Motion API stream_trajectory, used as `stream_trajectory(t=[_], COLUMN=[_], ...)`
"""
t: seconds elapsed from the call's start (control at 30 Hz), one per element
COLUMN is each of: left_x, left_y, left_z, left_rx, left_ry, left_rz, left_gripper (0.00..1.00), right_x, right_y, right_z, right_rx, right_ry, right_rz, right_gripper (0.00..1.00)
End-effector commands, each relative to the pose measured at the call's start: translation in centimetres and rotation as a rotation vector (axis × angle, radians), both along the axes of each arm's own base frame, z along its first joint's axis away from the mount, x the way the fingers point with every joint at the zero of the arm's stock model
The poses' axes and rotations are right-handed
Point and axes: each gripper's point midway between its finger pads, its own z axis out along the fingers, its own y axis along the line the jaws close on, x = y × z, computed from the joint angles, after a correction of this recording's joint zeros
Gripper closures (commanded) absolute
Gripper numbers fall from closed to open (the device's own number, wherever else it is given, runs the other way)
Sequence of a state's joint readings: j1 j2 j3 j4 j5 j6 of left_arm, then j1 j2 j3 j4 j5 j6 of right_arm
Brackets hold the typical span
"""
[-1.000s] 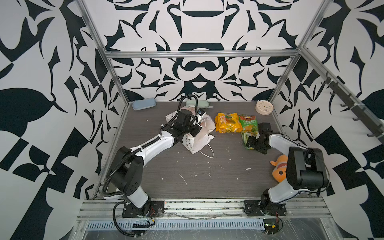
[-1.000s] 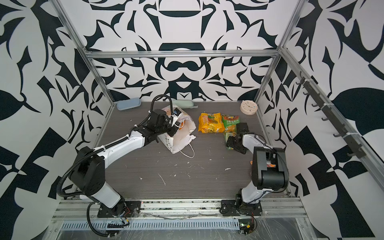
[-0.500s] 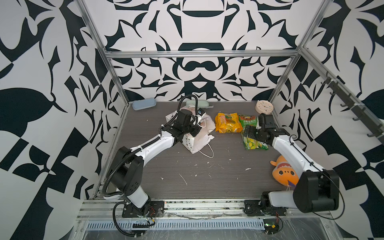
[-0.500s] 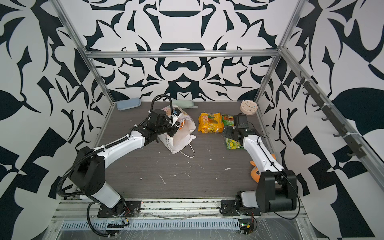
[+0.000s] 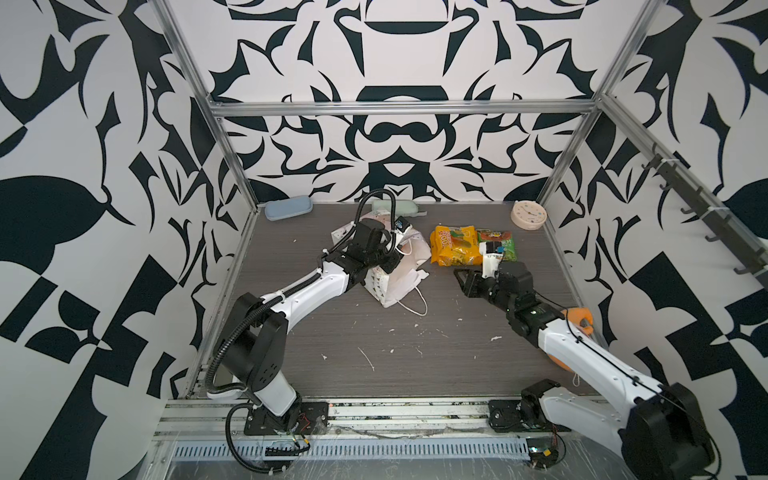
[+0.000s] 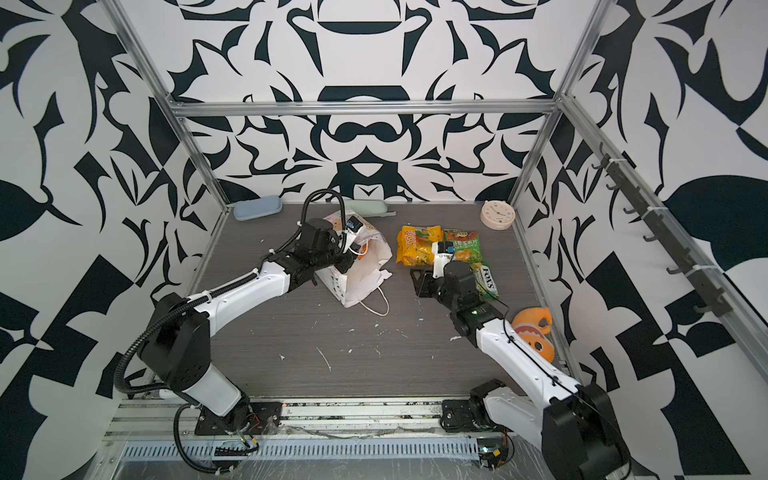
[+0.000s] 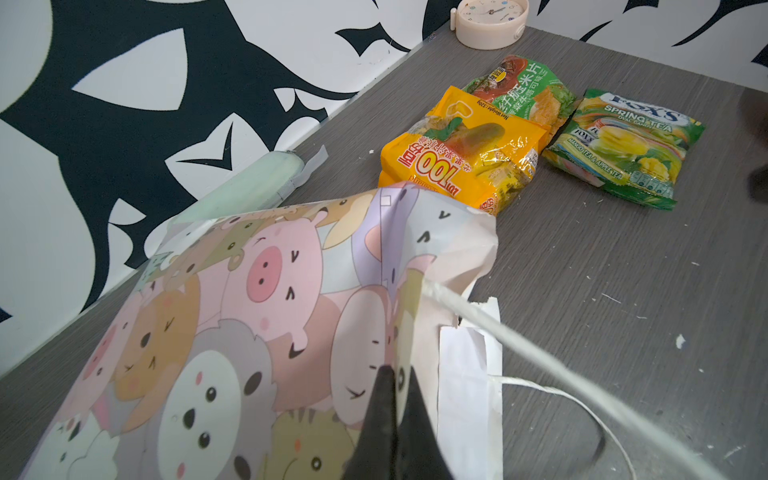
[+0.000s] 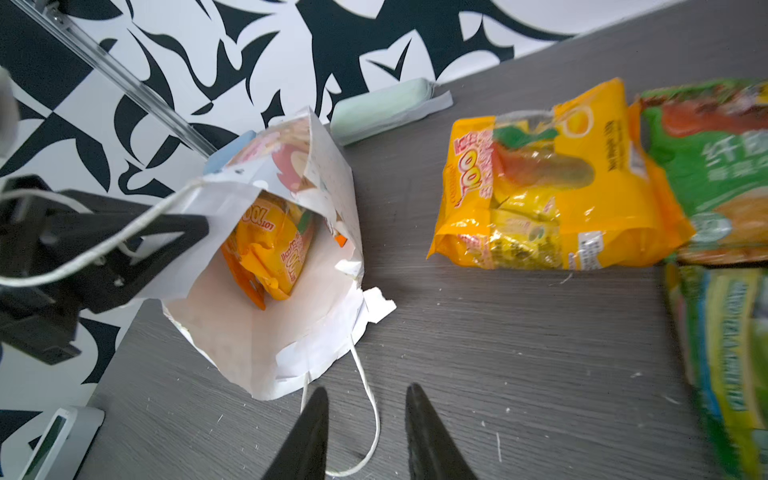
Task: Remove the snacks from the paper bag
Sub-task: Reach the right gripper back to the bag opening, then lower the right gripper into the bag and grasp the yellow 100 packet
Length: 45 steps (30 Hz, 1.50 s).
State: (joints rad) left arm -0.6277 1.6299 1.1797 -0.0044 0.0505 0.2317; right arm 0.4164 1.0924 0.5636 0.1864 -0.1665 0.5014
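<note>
1. Right gripper [image 8: 365, 395] — fingers apart, empty — hovers right of centre in both top views.
2. Left gripper [image 7: 397, 374] clamps the paper bag [image 5: 399, 286] rim, mid-frame; a yellow-orange packet [image 8: 266, 245] sits inside.
3. Behind, upper right: second yellow-orange packet [image 5: 455, 247], Fox's Spring Tea packet [image 7: 619, 153], green packet [image 7: 523, 87].
</note>
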Motion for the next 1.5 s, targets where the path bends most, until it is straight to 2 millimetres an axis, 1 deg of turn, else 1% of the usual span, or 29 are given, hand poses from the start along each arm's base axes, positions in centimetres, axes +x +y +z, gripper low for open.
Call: stream_trajectory(t=[0.0,0.03,0.07,0.1,0.13,0.23,0.33,0.4,0.63,0.83,0.87,0.93,1.07,1.2,1.3,1.4,1.47], left_x=[0.3,0.2,0.2,0.2,0.1,0.0,-0.1,-0.2,-0.4,-0.6,-0.6,-0.7,-0.8,-0.8,-0.8,-0.8,-0.7], left_y=[-0.7,-0.7,-0.8,-0.8,-0.8,-0.9,-0.9,-1.0,-0.8,-0.7,-0.7,-0.6,-0.6,-0.6,-0.7,-0.8,-0.8], left_z=[1.3,1.3,1.3,1.2,1.3,1.4,1.5,1.4,1.6,1.7,1.6,1.6,1.4,1.5,1.6,1.5,1.4], left_rx=[-0.04,-0.042,-0.043,-0.042,-0.042,-0.038,-0.038,-0.035,-0.031,-0.03,-0.029,-0.03,-0.028,-0.024,-0.026,-0.028,-0.029], left_ry=[-0.007,-0.005,-0.004,-0.003,-0.003,-0.008,-0.009,-0.007,-0.015,-0.018,-0.019,-0.022,-0.025,-0.025,-0.026,-0.026,-0.025], left_rz=[-0.01,-0.01,-0.012,-0.014,-0.015,-0.018,-0.019,-0.021,-0.02,-0.021,-0.021,-0.02,-0.024,-0.028,-0.03,-0.035,-0.036], left_gripper=[1.0,1.0,1.0,1.0,1.0,1.0,1.0,1.0,1.0,1.0,1.0,1.0,1.0,1.0,1.0,1.0,1.0], right_x=[0.3,0.2,0.4,0.5,0.6,0.9,1.9,2.6,5.1,6.5,6.7,6.9,7.5,8.2,9.0,9.9,10.6], right_y=[3.5,4.4,5.2,5.8,6.6,8.9,11.1,12.1,14.5,14.9,14.9,15.2,17.1,17.9,18.6,18.6,18.5], right_z=[1.8,1.4,0.5,0.0,-0.5,-1.3,-2.3,-2.7,-3.1,-2.8,-2.8,-2.8,-3.2,-3.1,-3.4,-3.9,-4.1], right_rx=[0.007,-0.014,-0.036,-0.051,-0.061,-0.075,-0.074,-0.064,-0.034,-0.024,-0.016,0.0,0.048,0.122,0.11,0.114,0.117], right_ry=[-0.136,-0.143,-0.13,-0.117,-0.108,-0.13,-0.125,-0.128,-0.16,-0.191,-0.196,-0.208,-0.22,-0.262,-0.277,-0.298,-0.307], right_rz=[0.047,0.062,0.079,0.087,0.099,0.133,0.152,0.155,0.152,0.113,0.108,0.109,0.16,0.148,0.143,0.1,0.066], right_gripper=[0.65,0.65,0.66,0.69,0.69,0.71,0.72,0.75,0.75,0.74,0.73,0.67,0.48,0.35,0.3,0.26,0.25])
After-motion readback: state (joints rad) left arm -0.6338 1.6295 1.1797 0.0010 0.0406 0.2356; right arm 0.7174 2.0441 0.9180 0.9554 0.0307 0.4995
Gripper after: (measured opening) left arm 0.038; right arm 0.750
